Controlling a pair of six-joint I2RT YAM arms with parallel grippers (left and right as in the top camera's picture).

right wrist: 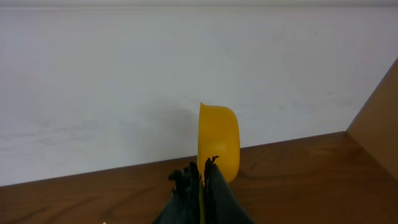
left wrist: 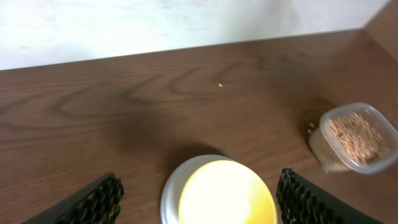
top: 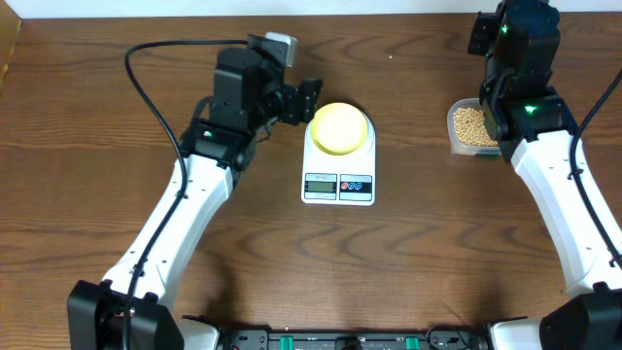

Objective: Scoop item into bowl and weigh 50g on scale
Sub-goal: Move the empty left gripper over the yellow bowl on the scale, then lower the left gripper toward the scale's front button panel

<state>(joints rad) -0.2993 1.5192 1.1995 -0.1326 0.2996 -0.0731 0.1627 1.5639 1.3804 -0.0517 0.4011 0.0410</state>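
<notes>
At table centre, overhead view, your stock stands as follows.

- Scale (top: pixel 338 185): flat on the table (top: pixel 97 146), display edge at 6 o'clock.
- Bowl (top: pixel 338 128): on the scale's 12 o'clock half; no beans show in it, so judge the weighing as not begun.
- Beans (top: pixel 472 122): in a clear container (top: pixel 455 136) at 3 o'clock of the bowl, well apart, with bare table between.
- Left gripper (left wrist: pixel 199 180): jaws spread wide, holding nothing. It is just beside the bowl at the bowl's 10 o'clock, and its wrist view shows one finger on each side of the bowl.
- Right gripper (right wrist: pixel 200 167): clamped on the handle of a yellow scoop (right wrist: pixel 219 143). The scoop stands on end, its long axis running 6 to 12 o'clock in the wrist view, with the cup bulging toward 3 o'clock against the wall.

Relation to watch: your right arm is the nearer one to the beans, as the container sits just at 9 o'clock of that arm in the overhead view. The scoop itself cannot be made out from above, and the right wrist view shows neither container nor beans. Judge, then, that the beans lie below the scoop and out of its line, so you would need to tip the cup down and toward the container before any dip.
</notes>
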